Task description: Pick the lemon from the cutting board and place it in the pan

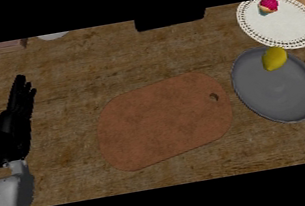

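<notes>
Left robot hand (11, 126) open, lemon (275, 58) in pan (281, 96), well apart

Brown counter (125, 54) with worn wood-grain top. Directly on it: cutting board (164, 120) in middle (hole near its right edge), grey pan (281, 91) just right of board, white plate (280, 22) behind pan, just clear of pan's far rim. Dark block (170, 19) at far edge.

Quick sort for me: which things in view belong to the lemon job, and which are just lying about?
Job:
- lemon, already in the pan
- pan
- cutting board, nothing on it
- left robot hand, open, resting at the left edge

Lying about:
- white plate
- pink cupcake on that plate
- black object at the far edge
</notes>
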